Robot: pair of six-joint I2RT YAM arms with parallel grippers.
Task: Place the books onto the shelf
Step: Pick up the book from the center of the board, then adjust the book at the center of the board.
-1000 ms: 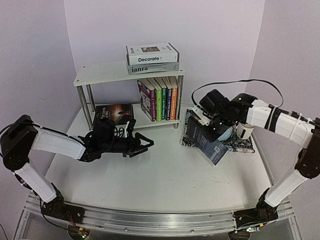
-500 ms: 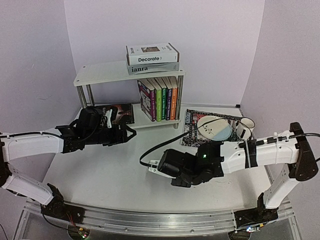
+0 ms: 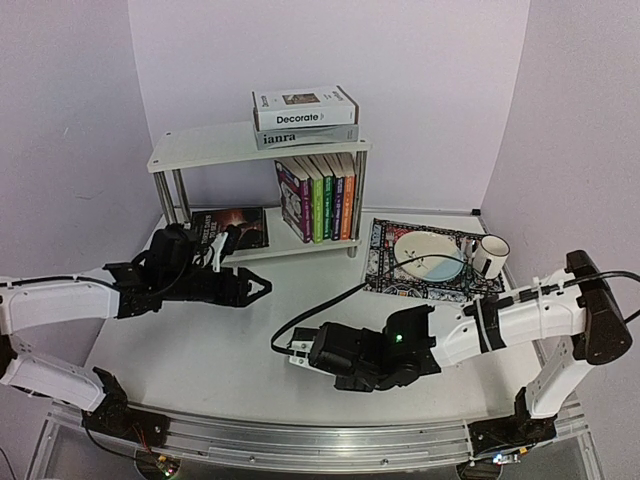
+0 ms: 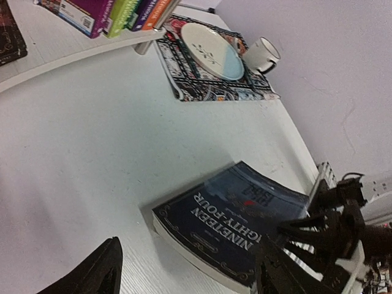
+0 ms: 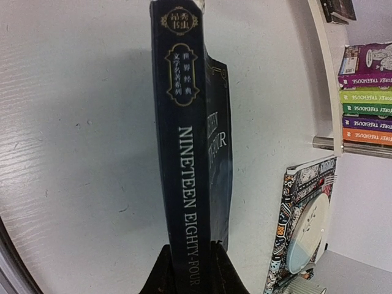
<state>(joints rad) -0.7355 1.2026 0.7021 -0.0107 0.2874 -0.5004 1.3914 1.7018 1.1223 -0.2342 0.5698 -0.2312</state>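
Lettering on the navy book [image 5: 190, 171] is plain in the right wrist view; its spine reads "NINETEEN EIGHTY-FOUR" in pale capitals under two gold cartouches of Chinese characters, and the same title runs across the cover in the left wrist view. The right gripper [image 5: 190, 269] is clamped on the foot of that spine, a finger on each face; the book sits low over the table [image 3: 200, 340], cover up, well in front of the shelf [image 3: 200, 150]; whether it rests on the surface I cannot tell.

The left gripper [image 3: 258, 288] hangs with its jaws spread wide and nothing between them, near the shelf's lower tier and pointing toward the book.

On the shelf's top board a white book [image 3: 305, 107] marked "Decorate" lies on a grey book [image 3: 300, 136] marked "ianra"; on the lower tier a row of paperbacks [image 3: 320, 195] stands upright, spines purple, green, blue and orange, each reading "STOREY TREEHOUSE"; a dark book [image 3: 228, 225] lies flat at the left of that tier, its title too small to read.

A patterned placemat [image 3: 400, 280] right of the shelf carries a plate [image 3: 428, 255] and a mug [image 3: 490, 255].
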